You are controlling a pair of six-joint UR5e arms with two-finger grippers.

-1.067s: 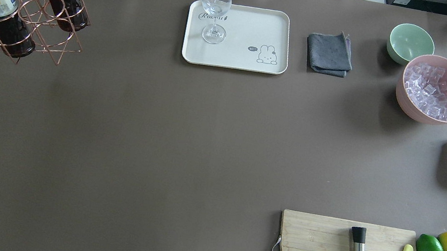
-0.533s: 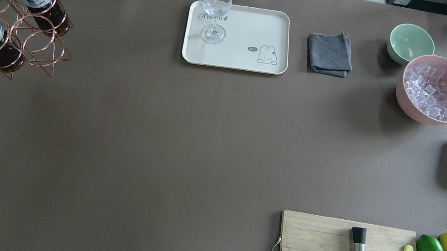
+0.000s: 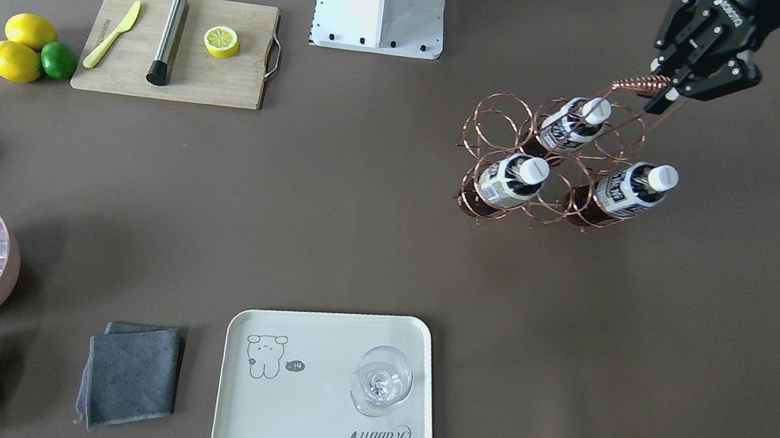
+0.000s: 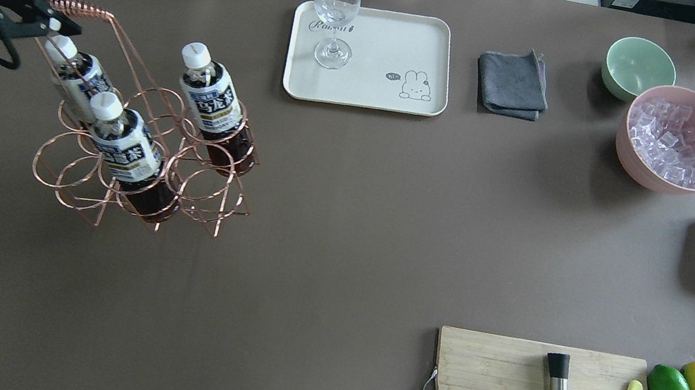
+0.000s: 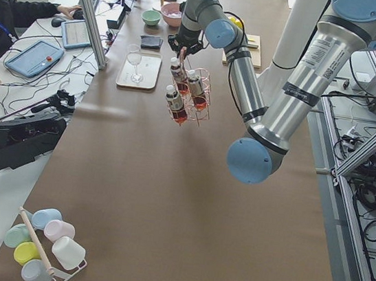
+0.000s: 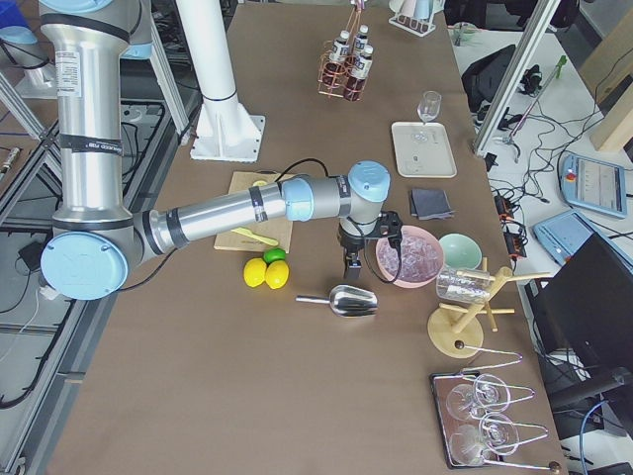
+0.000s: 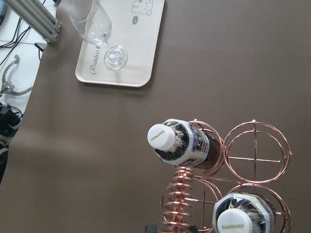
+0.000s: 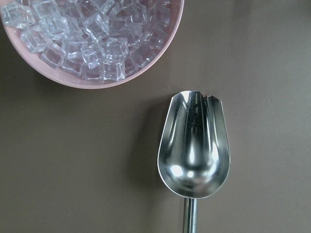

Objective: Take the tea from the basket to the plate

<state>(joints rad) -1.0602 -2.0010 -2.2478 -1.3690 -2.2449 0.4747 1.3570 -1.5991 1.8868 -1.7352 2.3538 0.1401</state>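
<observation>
overhead exterior: left fingers grip basket handle, three tea bottles inside

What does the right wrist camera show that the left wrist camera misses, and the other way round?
Only the right wrist view: the pink bowl of ice cubes and the metal scoop lying beside it. Only the left wrist view: the basket with two tea bottles in its cells, and the plate carrying a wine glass. Both: the bare brown table.
</observation>
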